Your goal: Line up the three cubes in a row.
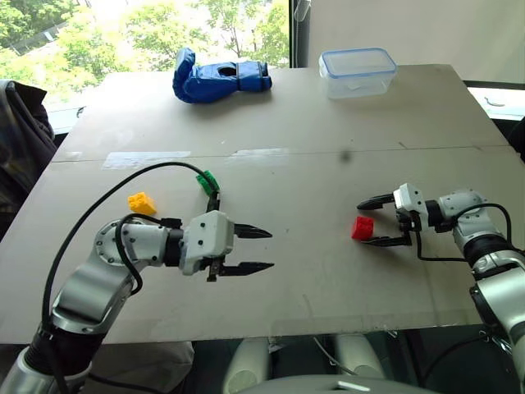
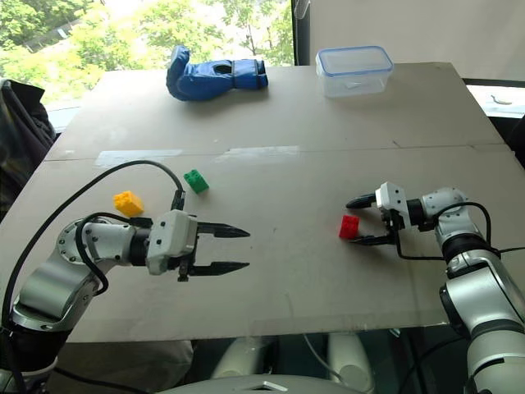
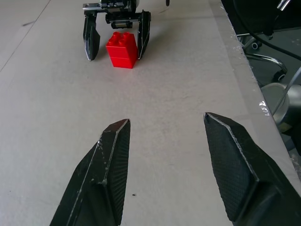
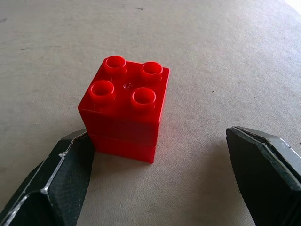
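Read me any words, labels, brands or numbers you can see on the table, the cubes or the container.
None can be read. The red cube, green cube, yellow cube, blue glove and clear container carry no legible text; the tape strip on the table looks blank.

No legible text anywhere
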You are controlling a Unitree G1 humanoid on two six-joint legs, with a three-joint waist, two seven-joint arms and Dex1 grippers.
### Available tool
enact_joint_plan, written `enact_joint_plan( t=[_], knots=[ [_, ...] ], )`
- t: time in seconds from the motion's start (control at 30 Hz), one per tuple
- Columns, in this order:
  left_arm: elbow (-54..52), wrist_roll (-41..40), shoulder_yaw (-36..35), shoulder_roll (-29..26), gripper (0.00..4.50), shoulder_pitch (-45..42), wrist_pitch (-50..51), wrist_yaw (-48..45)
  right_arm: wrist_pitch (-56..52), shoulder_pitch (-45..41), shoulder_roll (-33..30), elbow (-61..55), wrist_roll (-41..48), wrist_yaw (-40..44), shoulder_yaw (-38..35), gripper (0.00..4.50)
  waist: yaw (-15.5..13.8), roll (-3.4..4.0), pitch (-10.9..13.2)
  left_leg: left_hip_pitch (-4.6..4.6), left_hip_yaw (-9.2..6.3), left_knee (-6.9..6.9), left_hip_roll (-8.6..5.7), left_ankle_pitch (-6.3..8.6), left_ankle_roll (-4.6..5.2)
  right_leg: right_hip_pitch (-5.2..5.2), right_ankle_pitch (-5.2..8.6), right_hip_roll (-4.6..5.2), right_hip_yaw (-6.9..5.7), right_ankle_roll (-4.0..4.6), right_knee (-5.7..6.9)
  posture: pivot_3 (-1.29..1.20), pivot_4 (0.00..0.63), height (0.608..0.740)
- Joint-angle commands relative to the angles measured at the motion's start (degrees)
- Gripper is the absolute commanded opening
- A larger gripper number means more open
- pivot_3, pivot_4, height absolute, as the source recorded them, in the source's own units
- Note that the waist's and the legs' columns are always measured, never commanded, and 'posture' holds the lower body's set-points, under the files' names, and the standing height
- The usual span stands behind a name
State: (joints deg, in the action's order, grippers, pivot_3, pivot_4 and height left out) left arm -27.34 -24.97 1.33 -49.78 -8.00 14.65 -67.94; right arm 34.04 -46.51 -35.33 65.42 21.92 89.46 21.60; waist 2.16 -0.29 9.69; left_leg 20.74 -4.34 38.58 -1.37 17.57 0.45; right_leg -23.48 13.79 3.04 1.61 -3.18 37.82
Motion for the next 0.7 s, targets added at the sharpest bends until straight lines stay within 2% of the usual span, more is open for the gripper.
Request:
enact_joint_plan(
  t=[0.03,0.7],
  knots=[
    [-0.4,-0.8,0.1,0.0,2.52,-0.8,0.1,-0.4,0.5,0.0,-1.1,0.9,-1.4,3.0,-1.5,4.47,0.0,0.0,0.0,0.0,0.0,0.0,0.0,0.0,0.0,0.0,0.0,0.0,0.0,0.0,0.0,0.0,0.15,0.74],
    [0.6,-0.6,0.6,0.2,2.52,-2.0,0.0,-0.7,0.9,-1.9,-0.7,3.6,-7.9,3.0,-7.2,4.47,0.0,0.0,0.0,0.0,0.01,0.0,0.0,-0.01,-0.02,0.0,0.0,-0.01,0.0,0.0,0.0,0.0,0.15,0.74]
  ],
)
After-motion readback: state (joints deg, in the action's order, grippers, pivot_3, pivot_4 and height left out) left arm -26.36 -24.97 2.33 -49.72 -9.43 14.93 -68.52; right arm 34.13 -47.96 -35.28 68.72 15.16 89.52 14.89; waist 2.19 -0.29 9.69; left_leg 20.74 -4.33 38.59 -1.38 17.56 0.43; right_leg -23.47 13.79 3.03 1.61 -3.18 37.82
